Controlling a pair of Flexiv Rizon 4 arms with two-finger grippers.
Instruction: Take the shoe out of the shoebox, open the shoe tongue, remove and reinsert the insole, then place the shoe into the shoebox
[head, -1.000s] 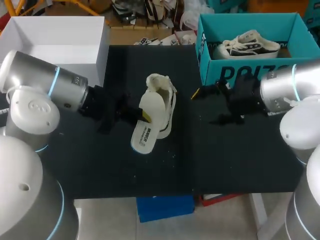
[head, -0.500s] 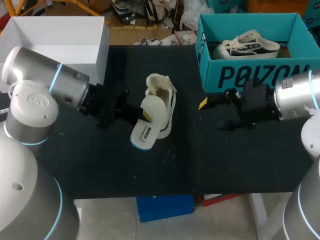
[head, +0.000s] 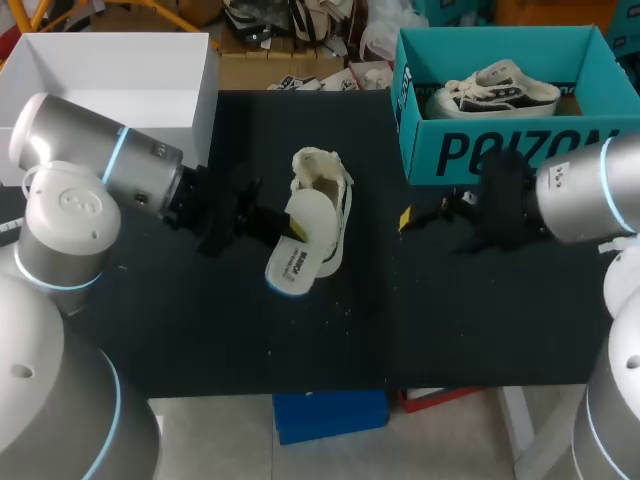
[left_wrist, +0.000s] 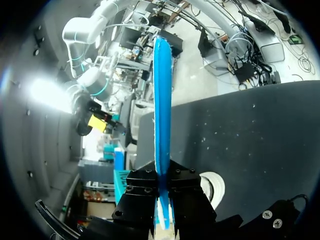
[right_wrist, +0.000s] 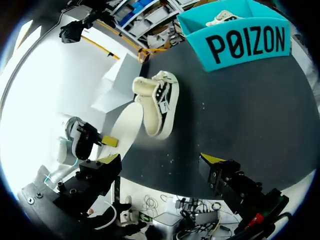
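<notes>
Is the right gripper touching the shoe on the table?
Apart. The right wrist view shows dark table between the open right gripper and the shoe.

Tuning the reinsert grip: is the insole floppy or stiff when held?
Probably fairly stiff: the insole runs nearly straight out from the left hand, edge-on, with no visible droop. Likely light, since it looks like a thin sheet. It could pivot, as only a narrow pinch holds it.

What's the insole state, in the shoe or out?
Out. The left end effector grips the insole, which the right wrist view shows outside the shoe, beside it.
</notes>
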